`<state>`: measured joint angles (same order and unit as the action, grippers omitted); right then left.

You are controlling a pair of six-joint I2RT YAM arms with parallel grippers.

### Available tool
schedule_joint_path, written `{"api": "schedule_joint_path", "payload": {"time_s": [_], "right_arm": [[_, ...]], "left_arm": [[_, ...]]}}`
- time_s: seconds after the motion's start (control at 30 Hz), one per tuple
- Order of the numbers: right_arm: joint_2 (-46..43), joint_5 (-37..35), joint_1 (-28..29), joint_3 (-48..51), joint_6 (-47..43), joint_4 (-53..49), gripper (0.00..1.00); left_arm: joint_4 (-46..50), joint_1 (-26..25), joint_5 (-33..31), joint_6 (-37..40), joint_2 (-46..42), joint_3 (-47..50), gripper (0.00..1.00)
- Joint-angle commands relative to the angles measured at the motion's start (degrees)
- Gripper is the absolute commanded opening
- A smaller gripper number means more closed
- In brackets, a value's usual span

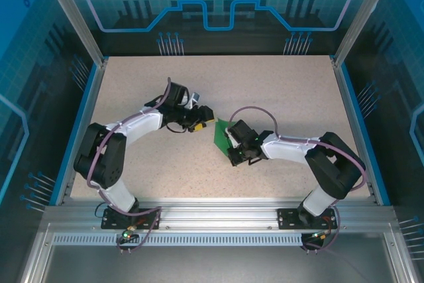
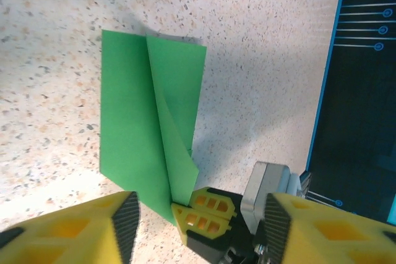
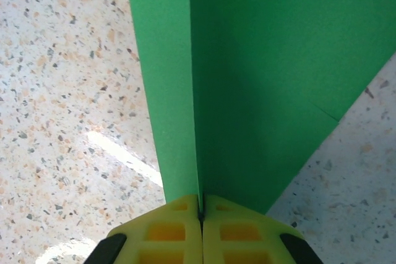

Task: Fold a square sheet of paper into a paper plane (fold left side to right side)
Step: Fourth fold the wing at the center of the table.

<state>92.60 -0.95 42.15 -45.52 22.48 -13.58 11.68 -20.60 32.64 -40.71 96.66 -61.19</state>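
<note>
1. The left gripper hovered left of centre over the desk. Its jaws stood apart with nothing between them, just beside the paper.
2. The square sheet of paper, bright green and folded into a narrower creased shape with overlapping layers, sat mid-desk between the two grippers. One flap seemed to lift off the surface, though the overhead view hid most of it.
3. The right gripper was pinched tight on the paper's edge. Its yellow fingertips met at a lower corner, and one layer rose upright from them.
</note>
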Motion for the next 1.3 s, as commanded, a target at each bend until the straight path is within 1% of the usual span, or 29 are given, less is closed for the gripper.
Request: {"api": "schedule_joint_path", "payload": {"time_s": [0.0,0.03,0.13,0.33,0.5,0.9,1.27], "right_arm": [[-1.5,5.2,-1.7,2.3,1.2,3.6,0.06],[-1.7,5.7,-2.1,2.7,1.3,4.2,0.06],[-2.0,7.1,-2.8,3.6,1.6,5.3,0.06],[-1.4,9.9,-4.4,4.9,2.0,7.0,0.06],[-0.8,10.7,-4.9,5.2,1.9,7.3,0.06],[-0.1,11.3,-5.4,5.3,1.7,7.0,0.07],[0.2,12.2,-5.6,4.8,1.3,6.7,0.11]], "left_arm": [[0.1,-0.3,2.9,-0.3,0.7,2.7,0.48],[-0.9,-0.5,3.7,-0.8,1.6,3.0,0.44],[-2.3,-2.2,5.4,-1.2,4.8,2.6,0.4],[-2.5,-5.5,6.3,-1.4,10.4,-1.4,0.4],[-1.5,-7.4,6.7,-1.0,14.8,-4.9,0.41],[1.0,-7.8,4.8,-1.3,19.5,-8.0,0.43],[4.8,-7.9,2.1,-1.8,21.6,-9.1,0.44]]}}
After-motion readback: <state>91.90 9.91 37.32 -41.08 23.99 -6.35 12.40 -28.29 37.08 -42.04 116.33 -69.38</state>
